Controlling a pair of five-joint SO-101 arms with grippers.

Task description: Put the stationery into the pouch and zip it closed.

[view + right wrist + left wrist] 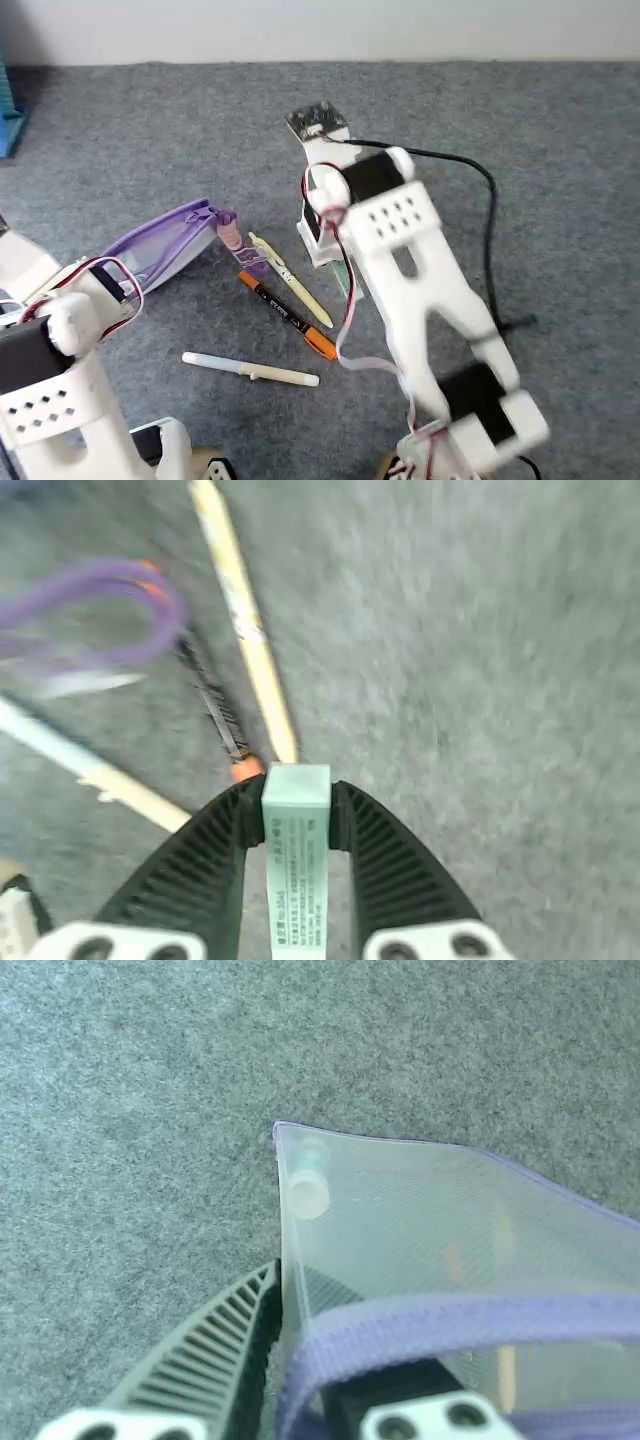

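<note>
The purple-edged clear pouch (165, 245) is held up over the grey carpet, and my left gripper (110, 275) is shut on its rim. In the left wrist view the pouch (420, 1250) is pinched at its zipper edge by the gripper (300, 1350), with a capped white item (308, 1185) inside. My right gripper (335, 265) hovers right of the pens, shut on a green eraser (296, 860); the right gripper (296, 790) clamps it upright. On the carpet lie a cream pen (292, 280), an orange-ended marker (288, 315) and a white pen (250, 368). A pink item (230, 232) sits at the pouch mouth.
A black cable (487, 220) trails over the carpet to the right of the right arm. A blue object (8, 120) stands at the far left edge. Open carpet stretches behind the pouch and to the far right.
</note>
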